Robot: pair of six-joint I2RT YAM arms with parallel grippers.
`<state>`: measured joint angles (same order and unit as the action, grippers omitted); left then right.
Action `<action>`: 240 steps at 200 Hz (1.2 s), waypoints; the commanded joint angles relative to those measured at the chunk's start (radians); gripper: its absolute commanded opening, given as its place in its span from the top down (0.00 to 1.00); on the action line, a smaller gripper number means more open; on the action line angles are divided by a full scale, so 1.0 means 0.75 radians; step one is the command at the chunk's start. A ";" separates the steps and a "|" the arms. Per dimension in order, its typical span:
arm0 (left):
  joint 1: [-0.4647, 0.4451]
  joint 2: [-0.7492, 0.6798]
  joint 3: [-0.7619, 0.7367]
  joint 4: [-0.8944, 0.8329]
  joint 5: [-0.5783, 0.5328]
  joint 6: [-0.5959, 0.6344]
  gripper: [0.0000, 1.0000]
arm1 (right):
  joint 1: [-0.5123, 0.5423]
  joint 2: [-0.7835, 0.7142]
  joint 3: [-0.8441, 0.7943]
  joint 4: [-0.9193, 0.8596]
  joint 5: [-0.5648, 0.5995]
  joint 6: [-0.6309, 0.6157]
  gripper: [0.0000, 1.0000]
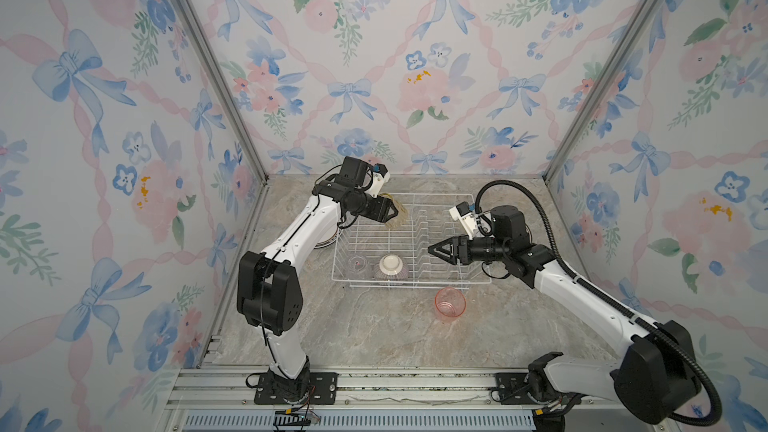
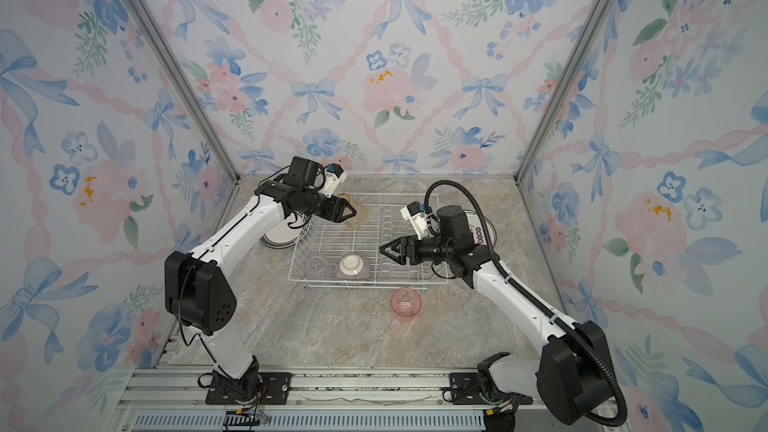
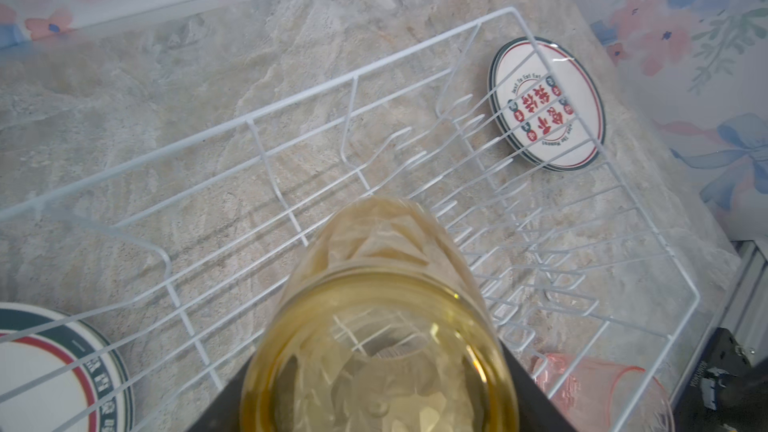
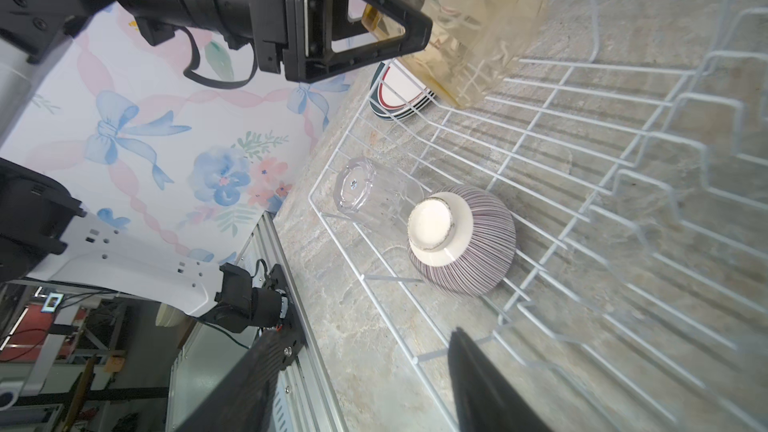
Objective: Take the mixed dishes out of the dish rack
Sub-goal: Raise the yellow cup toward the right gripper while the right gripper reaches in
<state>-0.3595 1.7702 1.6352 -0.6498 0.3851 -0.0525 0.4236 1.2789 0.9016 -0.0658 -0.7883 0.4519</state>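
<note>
The white wire dish rack (image 1: 411, 284) (image 2: 365, 282) sits mid-table. My left gripper (image 1: 392, 209) (image 3: 378, 392) is shut on the yellow tumbler (image 1: 395, 218) (image 2: 356, 214) (image 3: 382, 305) (image 4: 469, 27), held tilted above the rack's far left corner. In the rack's near left part, a clear tumbler (image 1: 357, 265) (image 4: 365, 193) and a ribbed purplish bowl (image 1: 390, 270) (image 4: 461, 238) stand upside down. My right gripper (image 1: 430, 249) (image 2: 381, 249) (image 4: 365, 351) hangs open over the rack's right half, with nothing between its fingers.
A pink tumbler (image 1: 449, 303) (image 2: 406, 302) (image 3: 598, 388) lies on the table before the rack. A stack of plates (image 1: 326, 238) (image 4: 399, 93) rests left of the rack under my left arm. More plates (image 2: 478, 226) (image 3: 548, 103) lie right of the rack.
</note>
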 commanded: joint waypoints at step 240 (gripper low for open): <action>-0.108 -0.127 0.007 0.263 0.508 -0.065 1.00 | -0.086 0.361 -0.049 1.587 -0.081 0.815 0.40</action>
<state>-0.4385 1.6768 1.6352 -0.4789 0.7319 -0.0902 0.3706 1.5539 0.8261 1.0023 -0.8383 1.0306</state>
